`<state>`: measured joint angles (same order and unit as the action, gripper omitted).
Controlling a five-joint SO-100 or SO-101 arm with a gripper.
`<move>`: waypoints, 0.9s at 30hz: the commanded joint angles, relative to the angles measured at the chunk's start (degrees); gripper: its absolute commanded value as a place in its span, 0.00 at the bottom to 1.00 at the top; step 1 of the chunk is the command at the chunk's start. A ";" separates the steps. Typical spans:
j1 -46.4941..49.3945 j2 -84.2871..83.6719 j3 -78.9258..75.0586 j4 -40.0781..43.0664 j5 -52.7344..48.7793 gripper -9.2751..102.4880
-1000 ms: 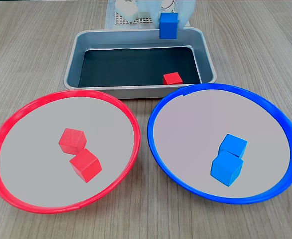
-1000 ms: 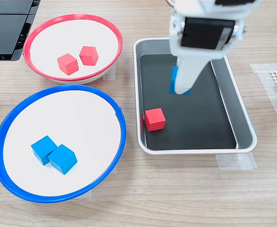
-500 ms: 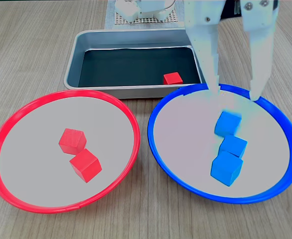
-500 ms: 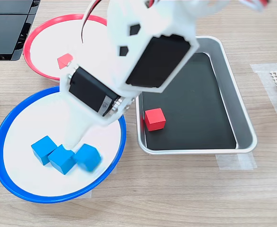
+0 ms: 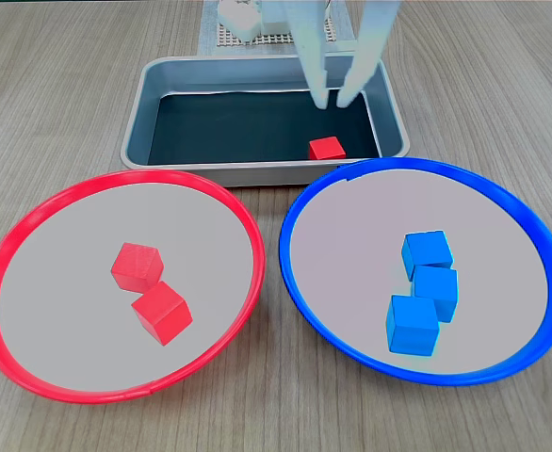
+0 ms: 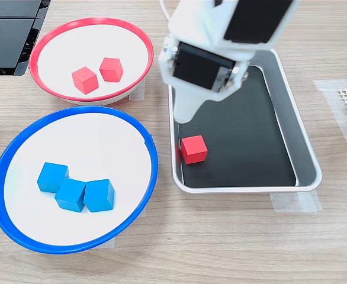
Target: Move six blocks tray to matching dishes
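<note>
The white two-finger gripper (image 5: 337,99) hung over the rectangular silver metal tray (image 5: 159,80) with its dark bottom, fingers spread a little and holding nothing. In a fixed view the tips sat above the far right part of the tray floor; in the other fixed view one pale finger (image 6: 185,109) pointed down near the tray's inner wall on the dish side.

The last small red cube (image 5: 326,148) lay alone on the tray floor, close to the near wall and towards the blue-rimmed dish. Key relation: from the fingertips the cube lay just nearer the camera and slightly to the left in the front fixed view; in the other fixed view (image 6: 193,148) it sat just below the fingertip, near but apart. A cube has no long axis; its faces looked turned a little off the tray walls, so the jaws would probably need a small wrist turn to meet flat faces.

The round red-rimmed dish (image 5: 31,215) with its pale centre held two red cubes (image 5: 135,266), touching corner to side. The round blue-rimmed dish (image 5: 502,193) held three blue cubes (image 5: 426,252), clustered and touching. Judged five of six placed; the remaining step was to take the red cube to the red dish.

No brands, labels or legible writing seen anywhere.
</note>
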<state>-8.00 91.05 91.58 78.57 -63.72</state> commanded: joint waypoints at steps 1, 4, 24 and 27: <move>2.02 6.06 8.17 2.99 -3.96 0.17; 3.52 5.89 11.07 2.90 -7.91 0.22; 2.46 -6.06 12.30 -13.62 -35.16 0.24; 2.20 -6.94 11.87 -14.06 -35.33 0.22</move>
<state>-5.36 84.02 104.77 64.60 -98.35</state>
